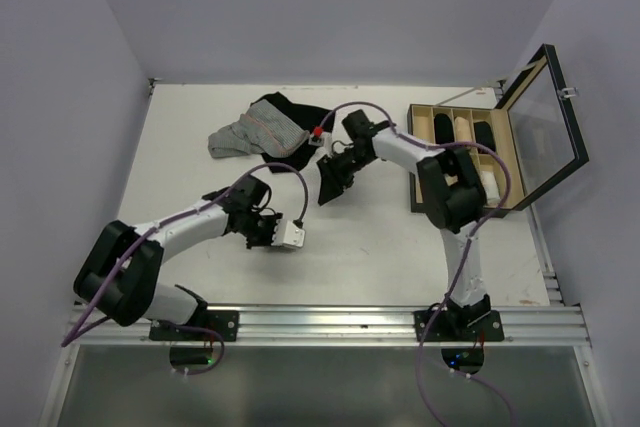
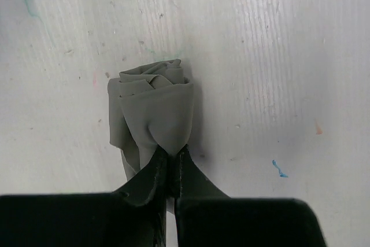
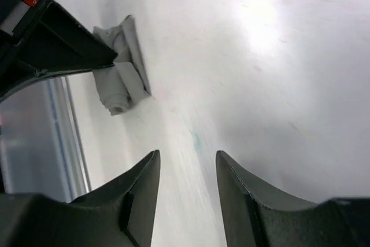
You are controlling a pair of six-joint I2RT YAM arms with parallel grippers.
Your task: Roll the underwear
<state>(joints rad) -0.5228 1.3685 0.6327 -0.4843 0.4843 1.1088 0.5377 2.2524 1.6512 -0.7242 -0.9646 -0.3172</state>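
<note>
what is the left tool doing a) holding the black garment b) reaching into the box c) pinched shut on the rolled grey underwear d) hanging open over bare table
c, the left tool is closed on the middle of the rolled underwear.

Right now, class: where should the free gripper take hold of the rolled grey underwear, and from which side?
Probably across the middle of the underwear, from above, jaws spanning its rounded sides: the left gripper pinches the middle, and the spiral end could unwind.

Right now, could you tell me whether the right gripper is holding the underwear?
No: the right gripper stands open over bare table, while the left gripper pinches the rolled underwear.
</note>
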